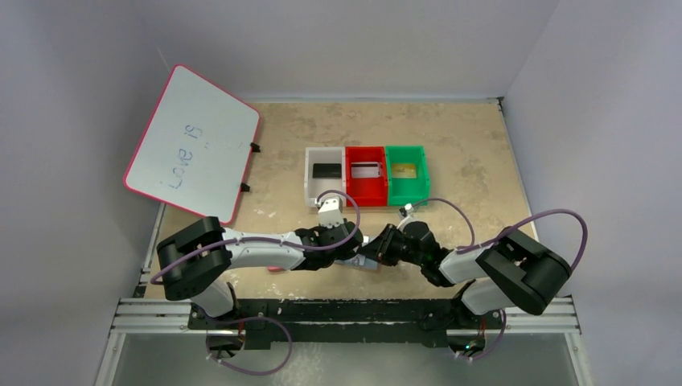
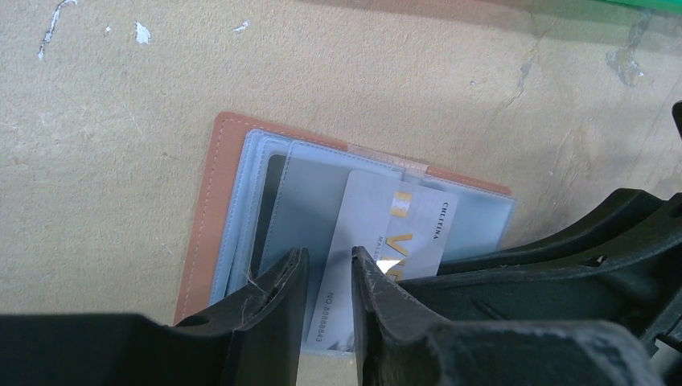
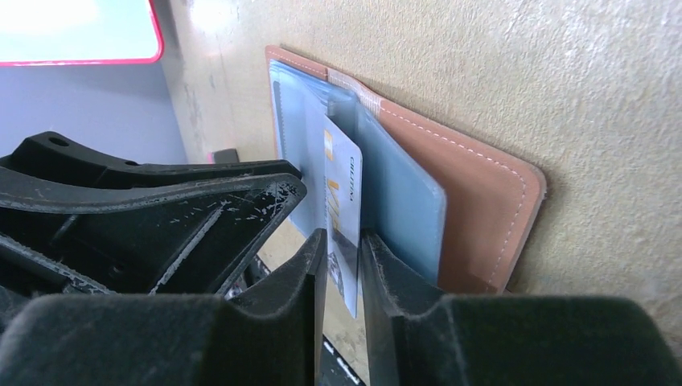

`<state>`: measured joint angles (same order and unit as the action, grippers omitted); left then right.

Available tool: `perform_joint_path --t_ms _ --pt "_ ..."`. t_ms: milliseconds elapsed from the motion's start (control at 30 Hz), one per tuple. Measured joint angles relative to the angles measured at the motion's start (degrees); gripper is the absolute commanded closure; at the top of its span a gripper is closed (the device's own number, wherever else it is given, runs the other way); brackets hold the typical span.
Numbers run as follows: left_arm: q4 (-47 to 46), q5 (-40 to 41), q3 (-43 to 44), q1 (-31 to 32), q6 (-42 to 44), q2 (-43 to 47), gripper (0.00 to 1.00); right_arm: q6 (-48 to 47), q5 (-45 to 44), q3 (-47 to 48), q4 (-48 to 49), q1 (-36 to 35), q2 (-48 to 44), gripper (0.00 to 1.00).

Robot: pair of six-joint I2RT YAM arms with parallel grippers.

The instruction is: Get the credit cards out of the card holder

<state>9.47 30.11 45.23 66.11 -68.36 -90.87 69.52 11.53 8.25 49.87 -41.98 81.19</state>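
Surface (image 1: 466,145): tan and scuffed, carrying everything below.

Whiteboard (image 1: 193,153): red-edged, propped at a tilt, well beyond and to the left of the left pincer (image 2: 328,257).

Bins: white bin (image 1: 309,183), red bin (image 1: 351,193) and green bin (image 1: 421,175) stand touching in a row, beyond both pincers and apart from them. Each has one card in it: a black card (image 1: 326,170), a silver card (image 1: 365,170) and a gold card (image 1: 404,170).

Holder (image 2: 205,209): lies open and flat on the surface directly beneath both pincers, with its clear sleeves (image 2: 310,189) facing up.

Grey card (image 2: 386,241): has gold lettering. One end sits in a sleeve and the other sticks out toward the right pincer (image 3: 344,241).

Right pincer: part open around the grey card's free end.

Left pincer: narrow gap with nothing gripped, its tips over the sleeves with the grey card's edge between them. Whether they touch the sleeves cannot be told.
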Motion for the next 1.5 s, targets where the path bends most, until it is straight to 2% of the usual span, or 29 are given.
perform_joint_path --t_ms 100,167,333,500,633,933,1133,1267,1500 --pt "0.0 0.0 0.0 0.0 0.0 0.02 0.74 0.09 -0.02 -0.04 -0.17 0.0 -0.04 0.77" --pt "0.0 0.0 0.0 0.0 0.0 0.02 0.74 0.11 -0.07 -0.13 -0.26 0.0 -0.46 0.81" --pt "0.0 0.0 0.0 0.0 0.0 0.02 0.74 0.33 -0.48 -0.55 -0.7 0.04 -2.45 1.0" --pt "0.02 0.07 0.0 0.0 0.0 0.11 0.72 0.37 -1.11 -0.96 -2.38 0.04 -5.35 1.0" --pt "0.9 0.42 0.0 0.04 0.04 0.63 0.68 -0.26 -2.03 -1.2 -7.32 0.11 -10.27 1.0" --pt "7.82 3.15 2.54 0.02 3.02 2.51 0.49 -5.05 -6.97 -1.09 -21.99 0.39 -26.62 1.0" --pt "14.03 6.88 8.28 -0.22 6.64 4.55 0.2 -10.45 -9.68 -0.44 -27.78 0.42 -35.74 1.0" --pt "19.78 9.6 11.23 -2.27 10.16 9.31 0.16 -15.32 -11.45 0.57 -29.33 0.42 -40.63 1.0" --pt "29.86 14.47 12.74 -13.05 14.16 19.87 0.11 -26.21 -14.84 1.57 -27.61 0.42 -44.61 1.0"
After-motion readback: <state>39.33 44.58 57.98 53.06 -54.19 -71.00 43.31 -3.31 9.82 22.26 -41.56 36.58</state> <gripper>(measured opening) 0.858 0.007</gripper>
